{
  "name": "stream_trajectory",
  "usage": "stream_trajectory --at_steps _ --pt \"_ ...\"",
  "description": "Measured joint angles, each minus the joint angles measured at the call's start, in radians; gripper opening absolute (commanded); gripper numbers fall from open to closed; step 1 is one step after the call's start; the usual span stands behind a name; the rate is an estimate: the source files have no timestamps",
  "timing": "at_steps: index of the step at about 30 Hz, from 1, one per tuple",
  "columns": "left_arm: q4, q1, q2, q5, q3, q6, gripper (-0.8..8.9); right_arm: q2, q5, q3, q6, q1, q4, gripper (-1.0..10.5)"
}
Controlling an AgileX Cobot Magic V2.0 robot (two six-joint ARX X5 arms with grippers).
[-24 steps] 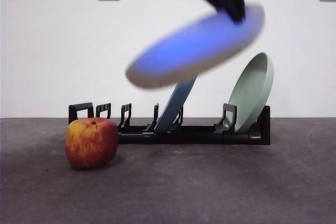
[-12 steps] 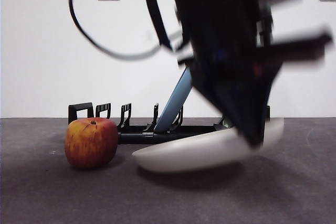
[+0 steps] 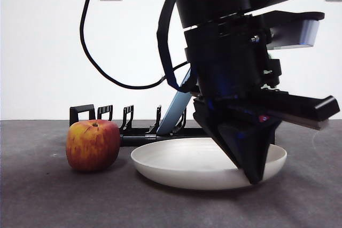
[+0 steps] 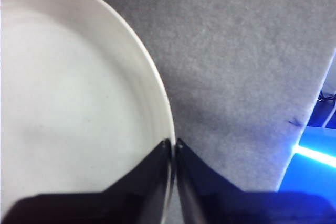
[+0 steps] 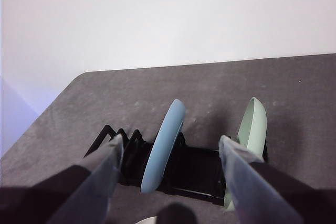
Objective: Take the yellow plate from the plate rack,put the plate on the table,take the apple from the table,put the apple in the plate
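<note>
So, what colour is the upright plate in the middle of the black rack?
Light blue plate; the right wrist view shows it best.

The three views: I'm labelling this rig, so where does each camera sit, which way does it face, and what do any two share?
Front view: low at table height, looking level across at the apple, the yellow plate and the left claw pinching its rim.
Left wrist view: on the left arm, looking down at that plate; its claw shut on the rim.
Right wrist view: raised, facing the plate rack; right claw open.
Shared: front and left wrist views both show the yellow plate.
</note>
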Motion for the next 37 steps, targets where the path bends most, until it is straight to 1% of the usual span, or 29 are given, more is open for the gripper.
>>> stream_trajectory --at_steps 1,2,7,12,15,16,19,22,24,28,29,31,32,36,37 --pt "-0.006 0.000 0.000 0.003 0.000 0.000 2.11 0.000 0.000 0.000 0.000 0.000 0.000 3.2" --pt "-0.011 0.000 0.000 0.003 0.000 0.000 2.32 0.000 0.000 0.000 0.000 0.000 0.000 3.1" --pt "-0.024 0.000 -0.035 -0.009 -0.002 -0.011 2.32 0.004 -0.001 0.000 0.000 0.000 0.000 3.2" --pt "-0.002 0.000 -0.187 -0.033 -0.004 -0.027 2.32 0.025 -0.003 0.000 0.000 0.000 0.004 3.2" --pt "0.001 0.003 -0.311 -0.118 -0.004 -0.035 2.29 0.042 -0.029 0.000 0.000 0.001 0.031 3.2" --pt "-0.001 0.006 -0.363 -0.165 -0.004 -0.037 2.28 0.050 -0.047 0.000 0.000 0.004 0.047 3.2" --pt "-0.010 0.036 -0.489 -0.277 -0.004 -0.042 2.20 0.066 -0.056 0.000 0.000 0.033 0.081 3.2" --pt "-0.041 0.107 -0.622 -0.339 -0.004 -0.045 2.20 0.091 -0.056 0.002 0.000 0.090 0.114 3.2" --pt "-0.062 0.159 -0.692 -0.356 -0.004 -0.046 2.20 0.110 -0.056 0.006 -0.002 0.131 0.119 3.2" --pt "-0.118 0.300 -0.839 -0.376 -0.004 -0.051 2.20 0.183 -0.055 0.043 -0.027 0.241 0.120 3.3" --pt "-0.132 0.332 -0.867 -0.383 -0.004 -0.052 2.20 0.202 -0.055 0.055 -0.033 0.268 0.120 3.4" --pt "-0.172 0.409 -0.926 -0.405 -0.004 -0.053 2.20 0.252 -0.055 0.087 -0.051 0.333 0.119 4.3" --pt "-0.192 0.441 -0.950 -0.414 -0.004 -0.052 2.20 0.274 -0.055 0.103 -0.060 0.360 0.118 4.6" --pt "-0.284 0.554 -1.040 -0.455 -0.004 -0.053 2.20 0.386 -0.048 0.193 -0.103 0.465 0.071 4.7" --pt "-0.312 0.579 -1.064 -0.467 -0.004 -0.053 2.20 0.422 -0.033 0.223 -0.118 0.495 0.047 4.7"
